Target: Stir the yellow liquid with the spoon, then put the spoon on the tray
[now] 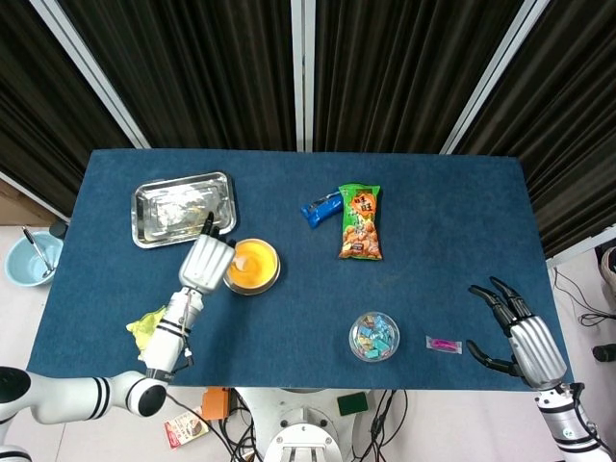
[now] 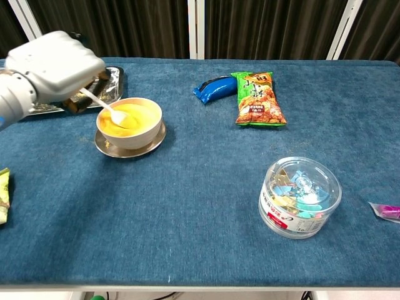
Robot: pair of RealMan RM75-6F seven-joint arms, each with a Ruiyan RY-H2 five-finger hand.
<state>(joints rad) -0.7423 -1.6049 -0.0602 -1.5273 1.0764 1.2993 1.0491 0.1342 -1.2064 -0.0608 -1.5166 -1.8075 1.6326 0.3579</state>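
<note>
Left hand: grasps the white spoon by its handle, just left of the bowl.
Spoon: slanted, its tip dipped in the yellow liquid.
Bowl: tan, on a small saucer, just right of the tray's near corner.
Tray: steel, at the table's far left, beyond the left hand.
Right hand: released, fingers spread, at the table's near right edge.
Snacks: blue packet touching green snack bag, mid-table, well apart from the bowl.
Near side: clear round tub of coloured bits; pink wrapper beside it; yellow-green packet under the left forearm.
Floor, left: blue bowl.
</note>
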